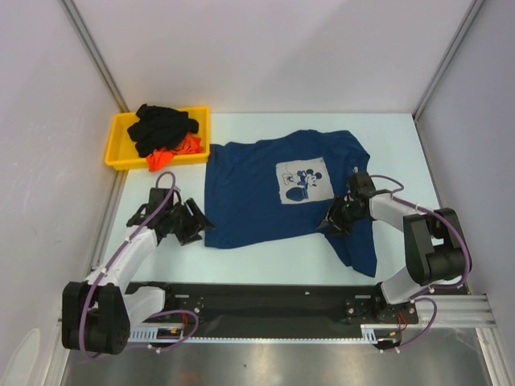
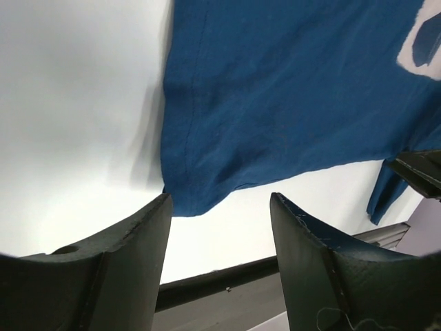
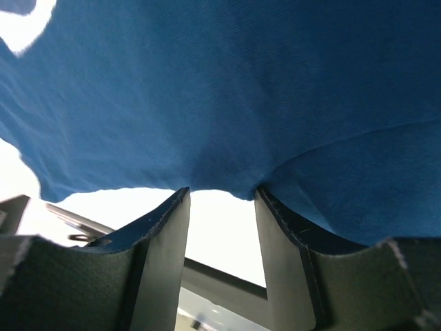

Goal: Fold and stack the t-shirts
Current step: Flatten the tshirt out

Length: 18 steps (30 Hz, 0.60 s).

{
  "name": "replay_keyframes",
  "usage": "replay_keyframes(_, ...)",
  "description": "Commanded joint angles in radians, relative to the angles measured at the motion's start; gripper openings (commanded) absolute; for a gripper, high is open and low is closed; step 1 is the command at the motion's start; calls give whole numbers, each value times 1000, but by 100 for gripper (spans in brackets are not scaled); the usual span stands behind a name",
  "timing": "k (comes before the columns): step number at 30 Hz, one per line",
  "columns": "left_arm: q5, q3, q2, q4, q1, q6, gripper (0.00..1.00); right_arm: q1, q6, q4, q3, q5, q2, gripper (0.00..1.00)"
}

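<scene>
As navy shirt (image 1: 249, 193) lies unfolded and other shirts (image 1: 165, 129) sit in tray (image 1: 117, 145), left fingers (image 2: 117, 269) and right fingers (image 3: 155, 255) stand parted, empty.

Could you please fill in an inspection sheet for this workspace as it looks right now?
Surface: white table, carrying one spread shirt.
Job's things: navy t-shirt lies flat, print up; black t-shirt and orange-red t-shirt are bunched in the yellow tray.
Clutter: nothing seen.
Grippers: left gripper is open beside the navy shirt's near-left corner; right gripper is partly open, tips at the shirt's near edge.
Cables: purple cables loop along both arms.
Surroundings: white walls; black base rail at the near edge.
</scene>
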<state>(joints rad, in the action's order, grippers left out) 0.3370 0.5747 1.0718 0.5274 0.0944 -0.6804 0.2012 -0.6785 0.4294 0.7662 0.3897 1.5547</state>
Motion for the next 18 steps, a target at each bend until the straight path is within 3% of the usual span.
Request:
replay_keyframes(1,19,43,5,-50,-5,8,65,-40,-49,-93,-33,-86,21,49)
replay_keyframes(6,126,24,43,-135,-1,5,67,-158,51,-2,45,-173,74,48)
replay_keyframes(10,158,24,74,-142,1,13,76,-224,169,80,137,-282,85,48)
replay_keyframes(13,139,36,83,-110,1,31,81,-189,253,137,217,-281,55,50)
replay_keyframes(18,51,57,85,-34,1,9,85,2,243,149,239,-204,-85,60)
